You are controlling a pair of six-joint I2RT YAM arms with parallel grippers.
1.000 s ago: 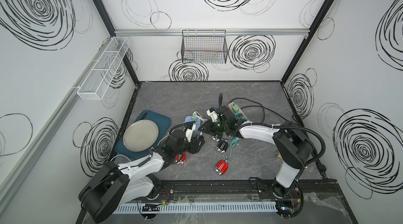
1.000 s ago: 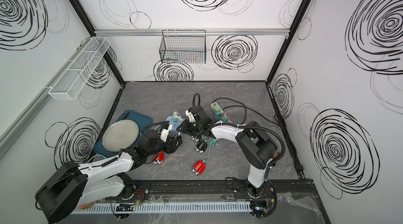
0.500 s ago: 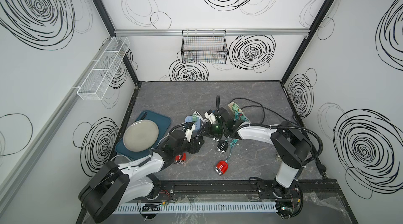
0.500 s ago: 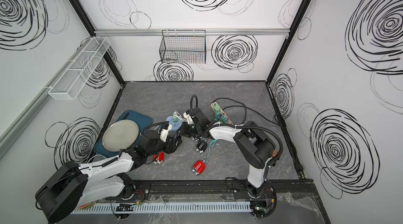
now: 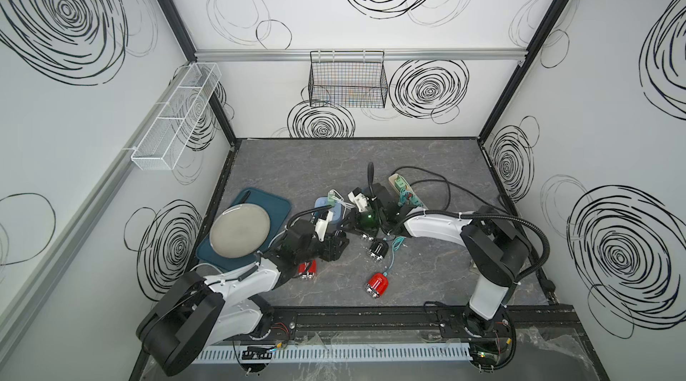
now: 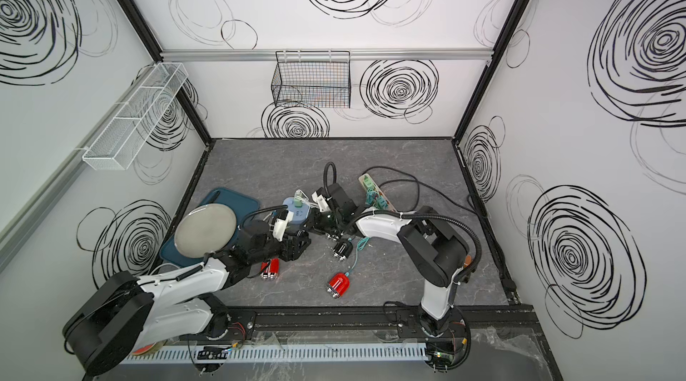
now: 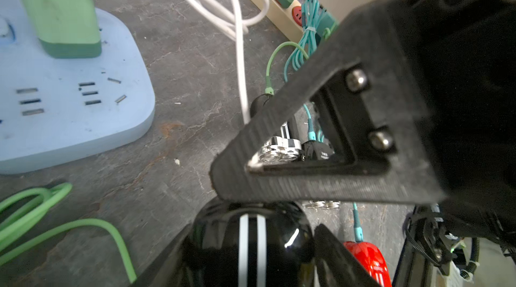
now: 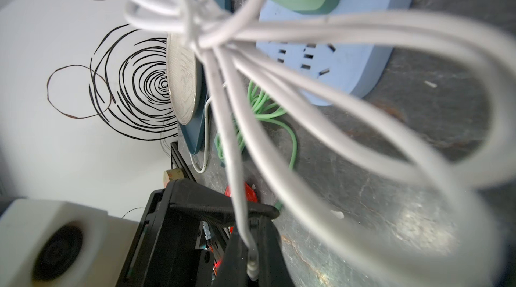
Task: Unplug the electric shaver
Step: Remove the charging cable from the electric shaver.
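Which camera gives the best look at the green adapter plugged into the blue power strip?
The left wrist view: the green adapter stands sharp and close on the blue power strip. The right wrist view shows it partly behind blurred white cable. In both top views it is only a small speck.

A: Surface is a grey marbled tabletop [image 5: 315, 164]. Reference object is the blue power strip [image 7: 83, 120], lying flat on it.
B: Toward the left wall?
A: Dark teal tray [image 5: 276, 200], just beside the strip. Green cable [image 7: 106, 224] looped on the stone, near the strip.
B: Other side?
A: Cream power strip [image 7: 279, 17], near. In front of the blue strip is a black shaver [image 5: 378, 248]. Red shaver [image 5: 378, 283] lies farther out. Second red shaver [image 5: 307, 270] is partly hidden.
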